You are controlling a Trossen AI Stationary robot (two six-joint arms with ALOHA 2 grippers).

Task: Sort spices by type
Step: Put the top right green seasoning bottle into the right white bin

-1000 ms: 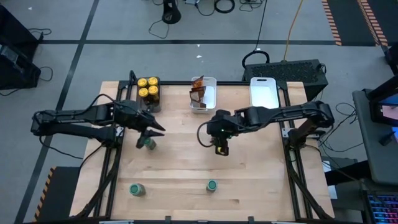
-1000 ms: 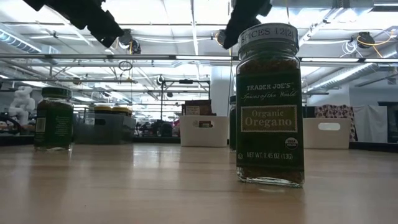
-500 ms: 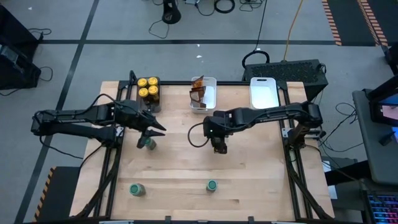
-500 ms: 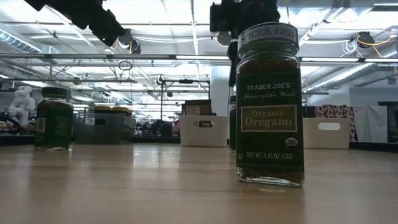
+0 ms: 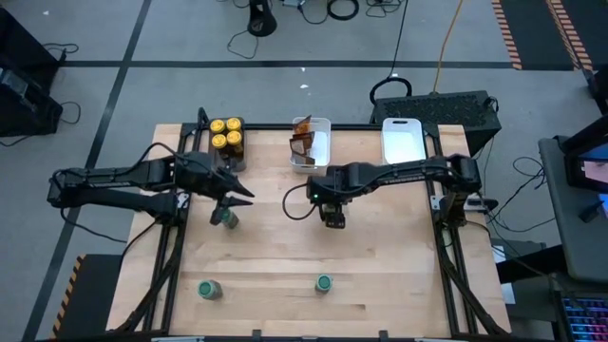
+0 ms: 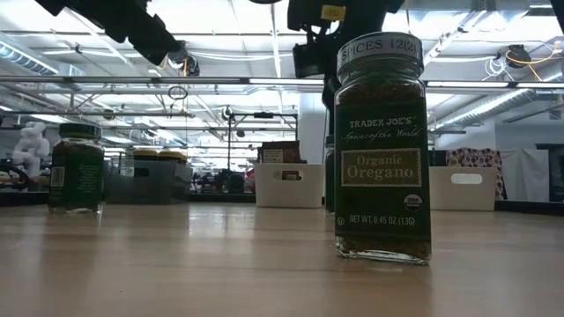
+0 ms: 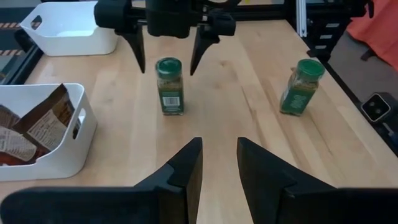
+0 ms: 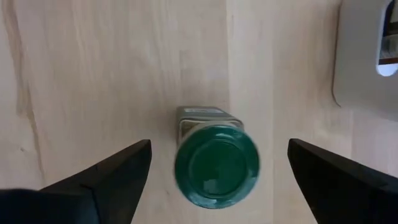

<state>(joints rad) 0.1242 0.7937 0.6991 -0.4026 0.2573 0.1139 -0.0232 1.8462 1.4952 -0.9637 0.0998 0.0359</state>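
Four small round jars with yellow lids [image 5: 226,134] stand upright, packed in a tight two-by-two block at the far left of the wooden table. To their right, along the far edge, flat brown-orange packets [image 5: 302,139] lean on edge together. Four small square-sided glass jars with green lids, filled with dark green herb, stand upright and well apart. One green-lidded jar [image 5: 227,218] is left of centre. Another [image 8: 216,163] stands near the table's middle. Two more stand near the front edge: one at the left [image 5: 209,289], one towards the centre [image 5: 324,283], its label reading "Organic Oregano".
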